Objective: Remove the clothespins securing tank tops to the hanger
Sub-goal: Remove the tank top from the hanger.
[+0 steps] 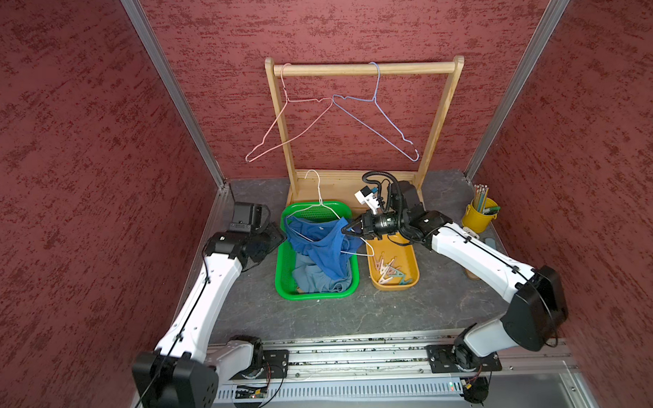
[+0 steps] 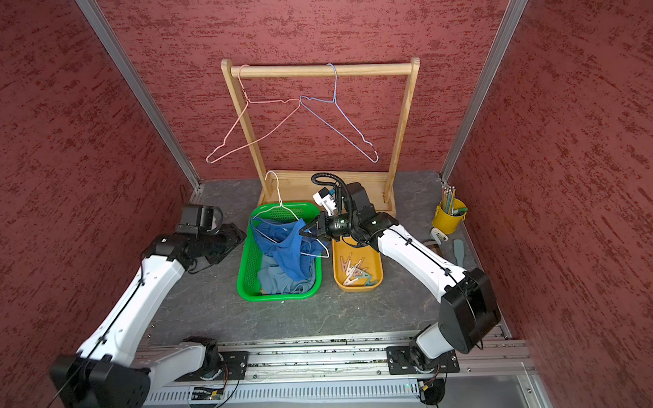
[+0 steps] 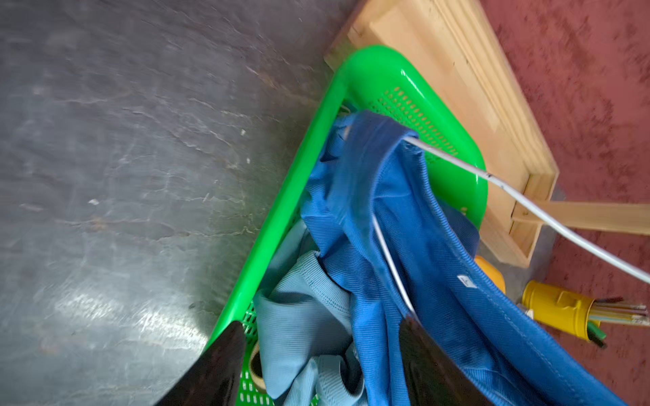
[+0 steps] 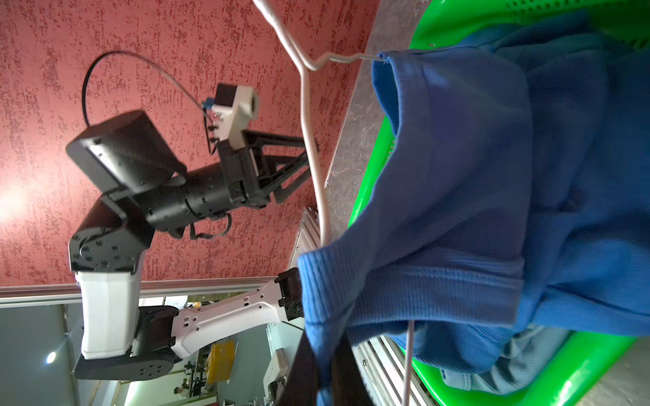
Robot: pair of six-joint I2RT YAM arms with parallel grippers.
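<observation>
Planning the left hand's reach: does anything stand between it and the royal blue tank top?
Nothing but the white hanger does. The left hand is open at the rim of the green basket, and the blue tank top lies just ahead. Only the white hanger, threaded through that top, crosses there.

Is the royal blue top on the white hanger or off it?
On it: the white hanger runs inside the fabric of the royal blue top, which drapes from the wire over the green basket.
</observation>
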